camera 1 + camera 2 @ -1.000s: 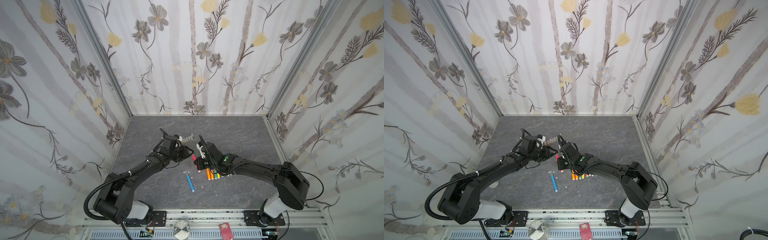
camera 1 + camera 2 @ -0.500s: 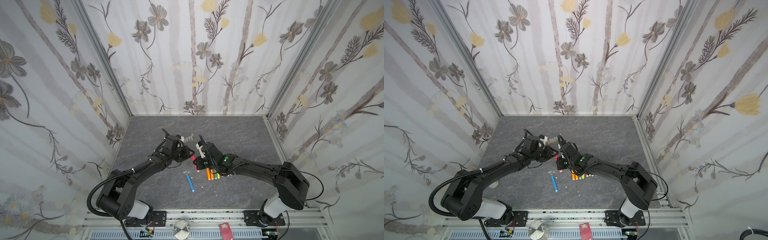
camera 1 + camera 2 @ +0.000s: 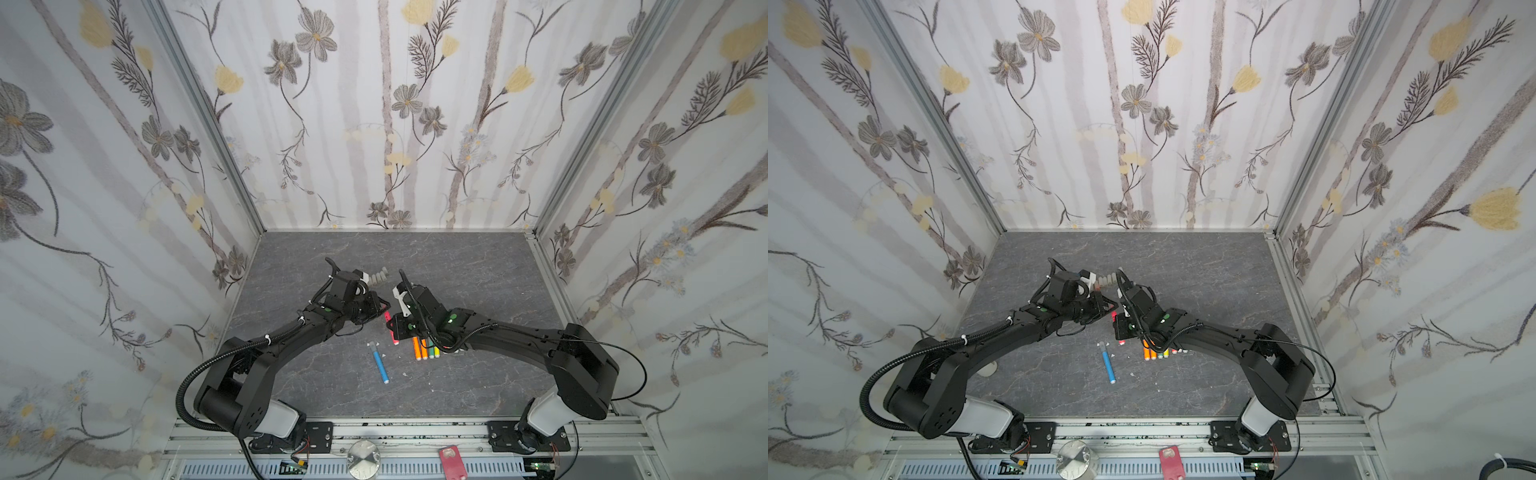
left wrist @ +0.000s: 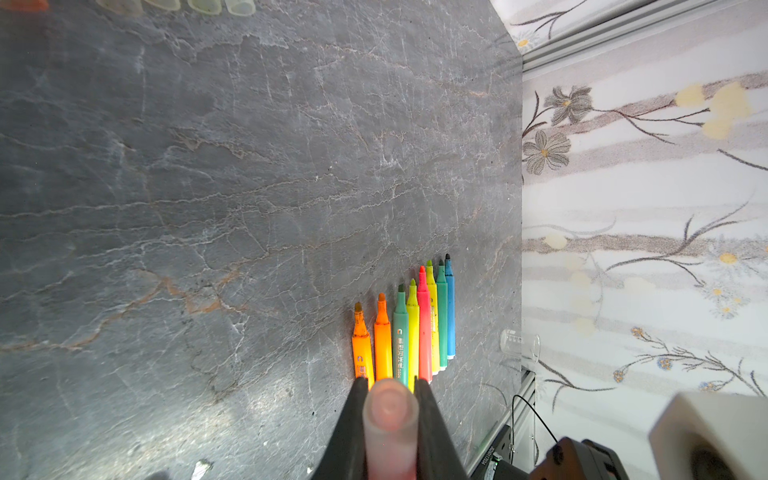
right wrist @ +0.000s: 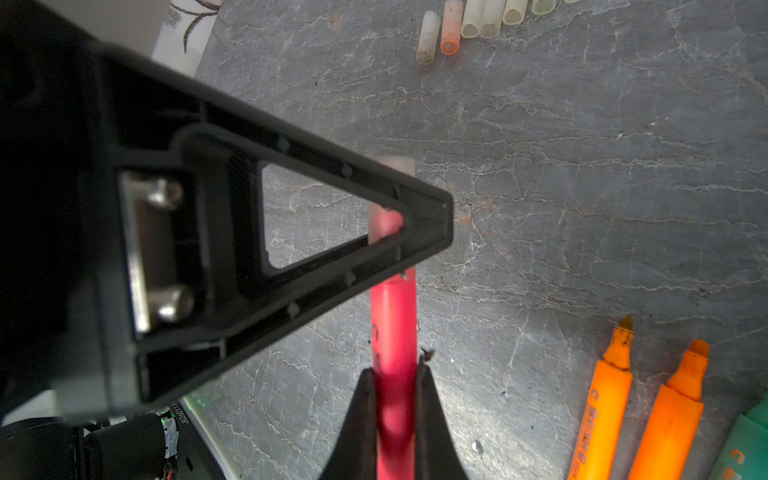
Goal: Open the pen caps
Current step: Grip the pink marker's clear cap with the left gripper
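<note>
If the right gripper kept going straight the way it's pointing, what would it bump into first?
Most likely the left gripper, clamped across the cap of the pink pen that the right gripper holds. Depth is hard to judge.

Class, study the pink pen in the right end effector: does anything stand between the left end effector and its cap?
Nothing visible does. The left end effector grips the cap from both sides, touching it, while the right end effector holds the pink pen by its barrel.

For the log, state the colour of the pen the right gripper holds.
The pen is bright pink, clearest in the right wrist view.
</note>
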Action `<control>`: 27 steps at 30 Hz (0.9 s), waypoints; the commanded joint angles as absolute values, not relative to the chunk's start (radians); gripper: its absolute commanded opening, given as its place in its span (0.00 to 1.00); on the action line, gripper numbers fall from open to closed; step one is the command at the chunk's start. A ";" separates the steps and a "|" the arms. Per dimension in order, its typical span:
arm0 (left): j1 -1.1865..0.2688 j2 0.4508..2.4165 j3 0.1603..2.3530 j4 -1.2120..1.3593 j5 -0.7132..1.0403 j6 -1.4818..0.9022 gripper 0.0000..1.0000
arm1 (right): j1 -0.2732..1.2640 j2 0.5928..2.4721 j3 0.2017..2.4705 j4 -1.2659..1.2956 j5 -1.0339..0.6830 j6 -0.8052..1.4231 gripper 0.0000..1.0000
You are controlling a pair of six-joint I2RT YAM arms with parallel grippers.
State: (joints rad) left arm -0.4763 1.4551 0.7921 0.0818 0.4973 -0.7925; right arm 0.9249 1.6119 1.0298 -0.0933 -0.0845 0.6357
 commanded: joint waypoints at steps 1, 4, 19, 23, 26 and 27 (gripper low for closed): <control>-0.477 1.461 0.805 0.110 0.482 -0.790 0.21 | 0.924 1.602 1.025 -0.067 -0.098 0.636 0.00; -0.477 1.466 0.807 0.115 0.486 -0.792 0.21 | 0.924 1.602 1.022 -0.067 -0.100 0.636 0.00; -0.480 1.464 0.802 0.135 0.511 -0.818 0.00 | 0.920 1.602 1.007 -0.025 -0.100 0.640 0.28; -0.480 1.467 0.789 0.158 0.532 -0.869 0.00 | 0.918 1.569 0.968 0.056 -0.113 0.644 0.32; -0.480 1.466 0.790 0.152 0.537 -0.888 0.00 | 0.916 1.564 0.943 0.107 -0.115 0.646 0.32; -0.480 1.466 0.794 0.146 0.538 -0.891 0.00 | 0.916 1.563 0.938 0.118 -0.111 0.646 0.31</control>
State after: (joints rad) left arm -0.4801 1.4670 0.7914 0.1184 0.5186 -0.8555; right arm 0.9165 1.5715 0.9504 0.0231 -0.1062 0.6361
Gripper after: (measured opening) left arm 0.106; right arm 0.317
